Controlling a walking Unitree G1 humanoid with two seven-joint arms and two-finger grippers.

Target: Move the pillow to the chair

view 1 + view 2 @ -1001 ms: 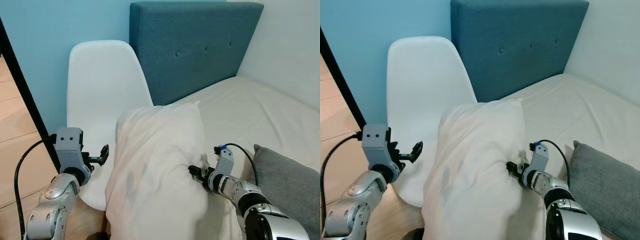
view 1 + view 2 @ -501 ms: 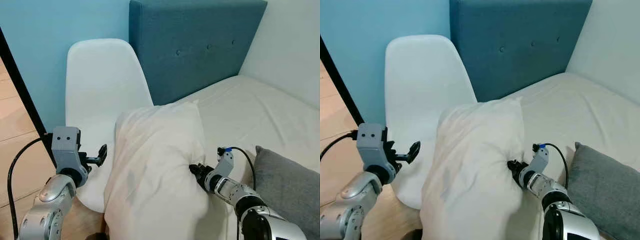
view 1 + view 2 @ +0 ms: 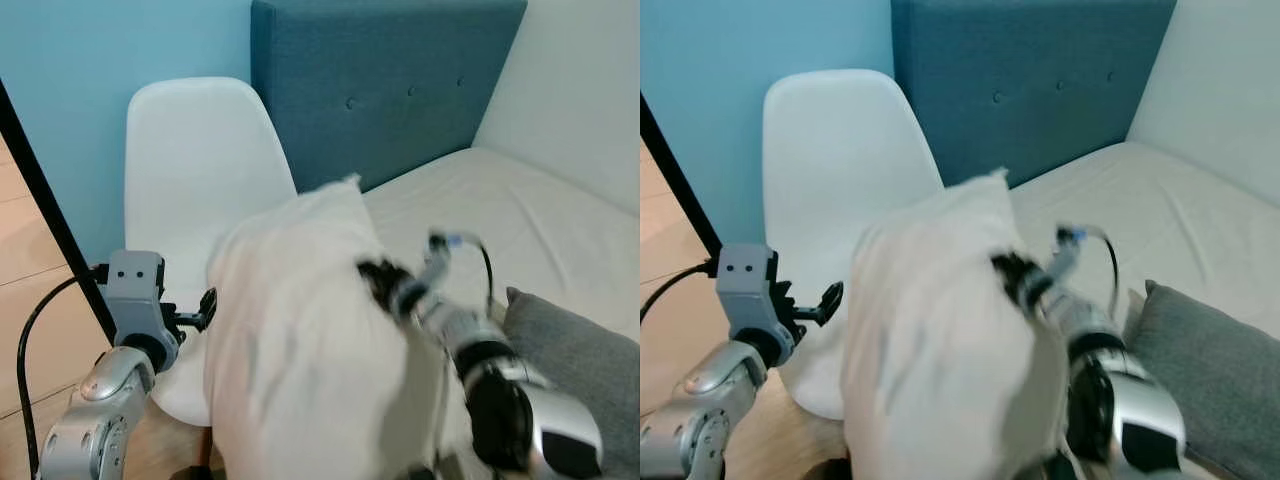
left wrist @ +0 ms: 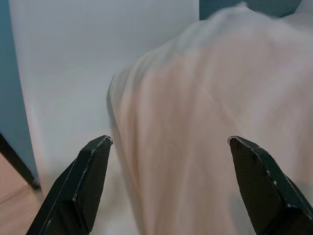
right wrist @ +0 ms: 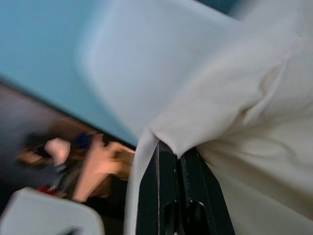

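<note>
A large cream pillow (image 3: pixel 300 340) hangs in front of me, lifted off the bed and partly over the seat of a white shell chair (image 3: pixel 195 160). My right gripper (image 3: pixel 378 280) is shut on a fold of the pillow's cloth at its right side; in the right wrist view its black fingers (image 5: pixel 171 191) pinch the fabric. My left gripper (image 3: pixel 205 308) stands open just left of the pillow, over the chair seat; the left wrist view shows its two fingers (image 4: pixel 83 181) spread wide with the pillow (image 4: pixel 210 127) between and beyond them, untouched.
A teal padded headboard (image 3: pixel 390 80) and a pale blue wall stand behind the chair. The bed (image 3: pixel 520 220) with a cream sheet lies to the right, with a grey cushion (image 3: pixel 570 350) at its near edge. A black post (image 3: pixel 45 200) slants at the left over wooden floor.
My right gripper has swung up and to the left with the pillow, lifting it toward the chair. The left gripper has stayed beside the seat.
</note>
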